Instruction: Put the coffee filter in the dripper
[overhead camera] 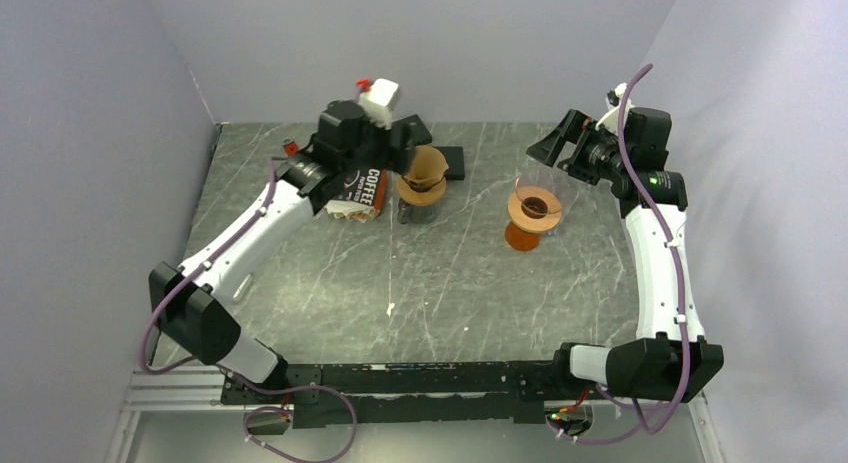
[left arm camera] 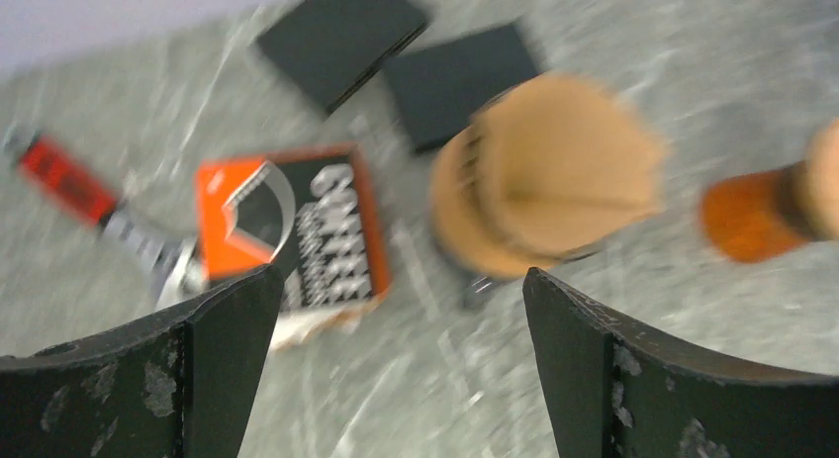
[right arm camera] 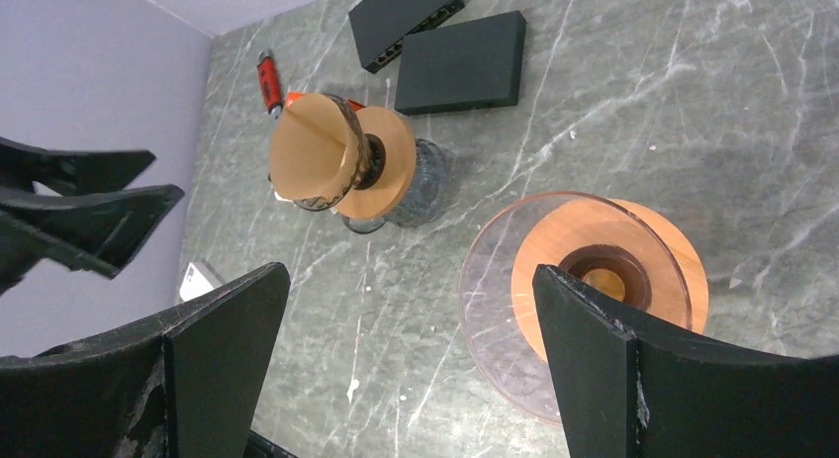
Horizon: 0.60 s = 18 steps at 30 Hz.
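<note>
The left gripper (left arm camera: 398, 275), spread and empty like the right gripper (right arm camera: 411, 270), hangs above the paper filter (right arm camera: 309, 151), which sits in the dripper (right arm camera: 391, 171) left of centre on the bench (overhead camera: 450, 283); thin, light and easily crushed, it likely wants a gentle pinch at its rim.

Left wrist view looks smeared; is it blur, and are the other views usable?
Left wrist view: motion-blurred throughout, lettering on the filter box smeared, only its fingers crisp. Right wrist view: sharp, table veins clear. Top external view: sharp, evenly lit, no glare.
</note>
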{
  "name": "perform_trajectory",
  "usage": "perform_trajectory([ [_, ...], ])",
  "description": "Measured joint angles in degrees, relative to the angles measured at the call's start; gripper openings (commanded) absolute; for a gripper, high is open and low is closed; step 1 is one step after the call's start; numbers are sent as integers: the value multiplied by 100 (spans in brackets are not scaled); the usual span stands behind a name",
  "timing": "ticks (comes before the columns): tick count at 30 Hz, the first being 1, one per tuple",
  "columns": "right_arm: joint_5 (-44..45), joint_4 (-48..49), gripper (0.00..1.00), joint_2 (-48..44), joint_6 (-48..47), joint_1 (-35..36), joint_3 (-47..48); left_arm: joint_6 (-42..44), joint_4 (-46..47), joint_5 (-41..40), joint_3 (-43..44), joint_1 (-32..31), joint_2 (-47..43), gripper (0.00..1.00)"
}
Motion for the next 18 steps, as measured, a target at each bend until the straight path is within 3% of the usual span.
perform_trajectory([
  [9,-11,107,99,133,68,35,13,-1003,-632,212,-1707,1641,-638,98],
  [18,-72,157,99,153,111,35,13,-2625,369,2212,-2973,2916,-103,83],
])
